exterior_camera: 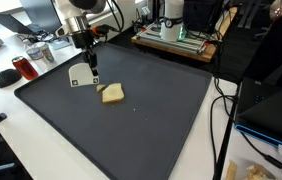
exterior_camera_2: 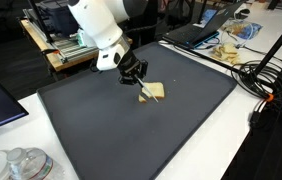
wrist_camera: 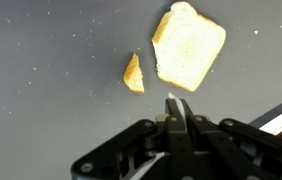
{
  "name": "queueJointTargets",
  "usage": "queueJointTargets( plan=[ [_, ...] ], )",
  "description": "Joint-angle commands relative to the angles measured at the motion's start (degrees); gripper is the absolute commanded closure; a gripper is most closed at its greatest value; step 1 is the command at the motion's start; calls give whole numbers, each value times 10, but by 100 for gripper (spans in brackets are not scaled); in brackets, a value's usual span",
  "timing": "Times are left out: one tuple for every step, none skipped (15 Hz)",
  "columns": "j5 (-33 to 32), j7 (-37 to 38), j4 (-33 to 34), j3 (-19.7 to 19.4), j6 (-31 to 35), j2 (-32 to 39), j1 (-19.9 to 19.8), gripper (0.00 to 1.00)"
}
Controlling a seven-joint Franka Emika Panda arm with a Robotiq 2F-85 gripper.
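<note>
— What's nearest you?
— Bottom centre of my wrist view, my gripper (wrist_camera: 178, 120) is clamped on a thin white blade (wrist_camera: 177, 104), seen edge-on.
— And beyond it?
— A small bread piece (wrist_camera: 133, 73) sits mid-frame. Just beside it, upper right, is the bread slice (wrist_camera: 188, 47). Both lie on the dark mat (wrist_camera: 41, 60).

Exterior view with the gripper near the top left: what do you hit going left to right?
red can → gripper → bread slice → laptop. Left out: the flat tool clamped in the gripper, since it overlaps the gripper.
</note>
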Motion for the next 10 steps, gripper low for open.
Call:
queueJointTargets(
  plan=[
    [-102, 107, -26, -12, 32, -35, 40, 99],
    [-138, 142, -30, -13, 39, -41, 49, 99],
    [-175, 178, -36, -15, 50, -48, 59, 99],
    [-210, 209, -38, -15, 53, -54, 65, 99],
    [-249, 247, -40, -19, 57, -58, 75, 99],
    [-284, 278, -39, -22, 53, -62, 84, 99],
    [-320, 312, -39, -27, 49, -65, 95, 99],
    [-354, 343, -37, -32, 42, -67, 105, 99],
    [-393, 382, -35, -40, 40, -67, 120, 99],
    [-430, 419, -31, -48, 35, -65, 135, 99]
  ],
)
